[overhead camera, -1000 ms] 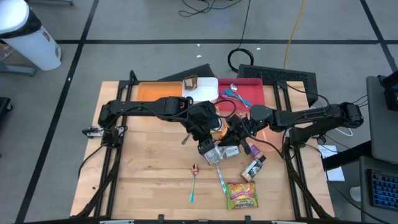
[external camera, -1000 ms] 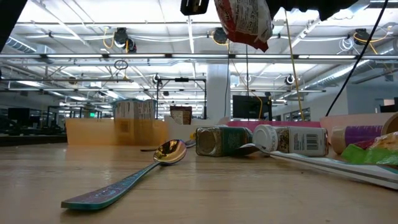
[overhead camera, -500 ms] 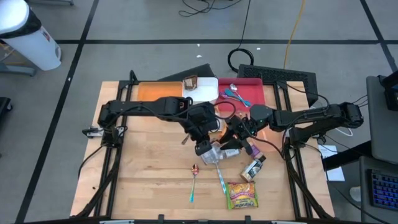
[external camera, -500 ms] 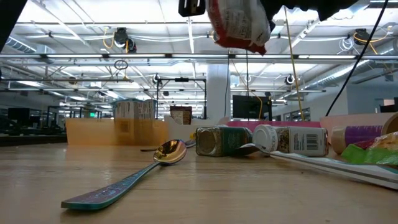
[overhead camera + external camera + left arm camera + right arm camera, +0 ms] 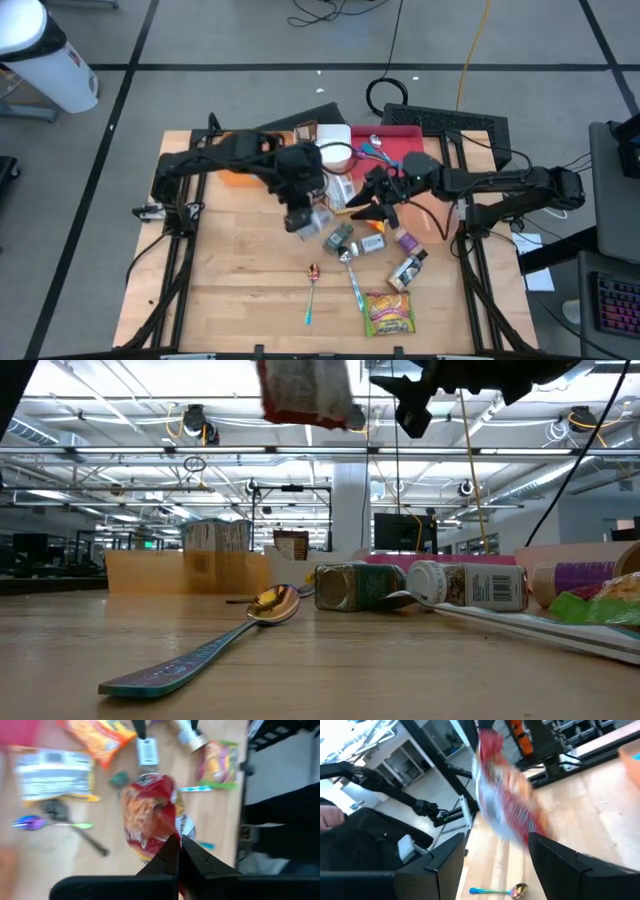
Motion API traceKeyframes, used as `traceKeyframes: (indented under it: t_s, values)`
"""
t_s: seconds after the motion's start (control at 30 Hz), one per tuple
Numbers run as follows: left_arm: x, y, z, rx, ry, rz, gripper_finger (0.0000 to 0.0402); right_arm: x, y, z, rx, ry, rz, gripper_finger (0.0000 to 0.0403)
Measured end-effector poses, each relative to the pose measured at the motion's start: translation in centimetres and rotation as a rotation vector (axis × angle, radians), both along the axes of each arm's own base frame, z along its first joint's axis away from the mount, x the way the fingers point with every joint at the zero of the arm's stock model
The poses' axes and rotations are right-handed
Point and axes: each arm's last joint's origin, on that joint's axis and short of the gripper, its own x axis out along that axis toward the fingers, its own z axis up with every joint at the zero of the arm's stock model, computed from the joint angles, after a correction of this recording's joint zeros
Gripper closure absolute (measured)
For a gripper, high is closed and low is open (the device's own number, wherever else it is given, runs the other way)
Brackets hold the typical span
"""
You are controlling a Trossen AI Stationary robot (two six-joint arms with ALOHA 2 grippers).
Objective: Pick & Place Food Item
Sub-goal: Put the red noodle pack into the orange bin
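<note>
Red snack bag [image 5: 152, 812] moved left w/ left jaws clamped; right jaws wide, released.

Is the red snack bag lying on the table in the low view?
No, the red snack bag hangs high above the wooden table, well over the spoon that lies there.
</note>
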Motion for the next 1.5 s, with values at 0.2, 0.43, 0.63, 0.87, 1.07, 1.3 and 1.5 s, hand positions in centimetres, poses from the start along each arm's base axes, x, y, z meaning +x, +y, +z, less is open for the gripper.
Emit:
traceKeyframes:
  t_s: [0.2, 0.43, 0.63, 0.87, 1.07, 1.3, 1.5]
  values:
    - [-2.6, 1.8, 1.9, 0.124, 0.014, -0.016, 0.04, -0.1, -0.9, 0.0, -0.015, -0.004, -0.034, 0.0196]
    - [-4.4, 6.4, 2.6, 0.217, 0.009, 0.11, 0.0401, -0.3, -2.2, -0.1, 0.004, 0.012, -0.086, 0.0197]
    - [-5.5, 11.4, 2.3, 0.259, 0.039, 0.246, 0.0401, -0.4, -2.8, -0.2, 0.023, 0.023, -0.123, 0.0197]
    - [-7.7, 16.9, 1.8, 0.282, 0.093, 0.443, 0.0401, -0.4, -3.3, -0.3, 0.021, 0.039, -0.279, 0.0197]
    - [-8.6, 20.4, 0.0, 0.247, 0.17, 0.603, 0.0401, -0.4, -3.8, -0.4, 0.022, 0.051, -0.425, 0.0197]
    - [-7.5, 22.5, -4.8, 0.179, 0.254, 0.658, 0.0401, -0.4, -4.0, -0.4, 0.007, 0.052, -0.505, 0.0197]
    - [-6.8, 23.1, -7.4, 0.15, 0.26, 0.708, 0.0401, -0.4, -4.1, -0.5, -0.003, 0.061, -0.516, 0.0197]
